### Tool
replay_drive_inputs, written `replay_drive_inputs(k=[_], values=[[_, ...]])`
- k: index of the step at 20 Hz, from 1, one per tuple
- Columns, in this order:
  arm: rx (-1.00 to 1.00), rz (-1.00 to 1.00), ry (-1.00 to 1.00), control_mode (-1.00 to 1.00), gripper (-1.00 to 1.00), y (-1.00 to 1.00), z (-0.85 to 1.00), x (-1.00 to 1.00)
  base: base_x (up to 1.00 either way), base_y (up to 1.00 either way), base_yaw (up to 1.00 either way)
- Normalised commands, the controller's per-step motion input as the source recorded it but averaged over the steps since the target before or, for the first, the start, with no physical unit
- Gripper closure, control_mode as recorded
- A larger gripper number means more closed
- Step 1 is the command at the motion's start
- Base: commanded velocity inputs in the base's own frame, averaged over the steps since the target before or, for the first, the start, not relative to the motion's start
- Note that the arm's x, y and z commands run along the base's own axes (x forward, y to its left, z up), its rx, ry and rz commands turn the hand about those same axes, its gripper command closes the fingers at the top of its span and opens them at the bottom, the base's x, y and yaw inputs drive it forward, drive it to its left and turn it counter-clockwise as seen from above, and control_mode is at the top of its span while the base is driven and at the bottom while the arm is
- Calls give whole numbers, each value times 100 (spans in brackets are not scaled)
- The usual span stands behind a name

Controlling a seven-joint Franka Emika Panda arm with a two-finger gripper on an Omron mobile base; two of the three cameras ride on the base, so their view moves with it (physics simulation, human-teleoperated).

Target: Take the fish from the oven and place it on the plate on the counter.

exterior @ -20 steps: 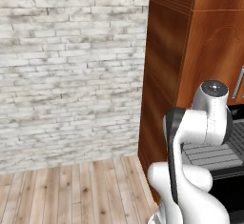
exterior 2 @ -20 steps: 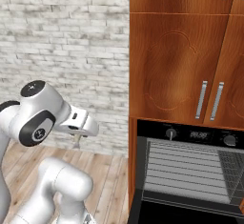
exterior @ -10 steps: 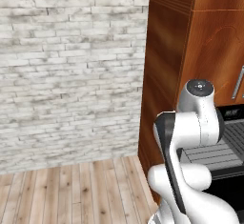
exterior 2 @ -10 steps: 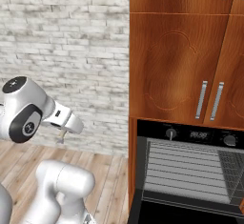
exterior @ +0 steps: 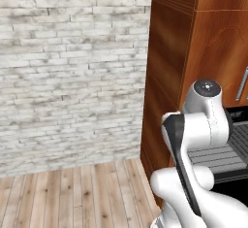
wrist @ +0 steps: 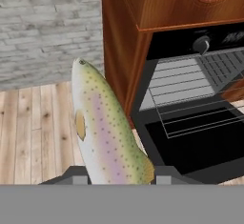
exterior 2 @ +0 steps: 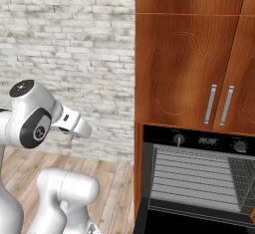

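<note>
The fish [wrist: 102, 127], speckled green and pink with a pale belly, stands between the fingers of my gripper [wrist: 121, 175], which is shut on its lower end. It is held in the air over the wooden floor, left of the oven [wrist: 190, 89]. The oven [exterior 2: 199, 178] is black, its door [wrist: 200, 147] hangs open, and wire racks show inside. In the right base view my gripper [exterior 2: 82, 128] is well left of the oven, in front of the brick wall. The oven racks [exterior: 218, 156] show behind my arm in the left base view. The plate and the counter are out of view.
Reddish-brown wood cabinets [exterior 2: 184, 63] rise above and beside the oven, with metal handles [exterior 2: 211, 103]. A pale brick wall [exterior: 72, 67] stands at the left. Wooden floor [exterior: 72, 193] stretches below it.
The arm has turned, and the hand with the fish has shifted slightly left in the right base view. The grip on the fish is the same.
</note>
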Motion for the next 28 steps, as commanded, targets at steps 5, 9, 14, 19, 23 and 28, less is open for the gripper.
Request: replay_drive_inputs(k=[5,9,14,19,23,28], values=[[0,7,0,-100,100,-3,0,11,0,0,0],[0,4,0,-100,100,0,0,2,0,0,0],[0,4,0,-100,100,0,0,-2,0,0,0],[0,8,-1,-100,100,1,0,-42,0,0,0],[0,0,0,100,100,0,0,0,-100,0,11],[0,0,0,100,100,0,0,0,-100,-3,7]])
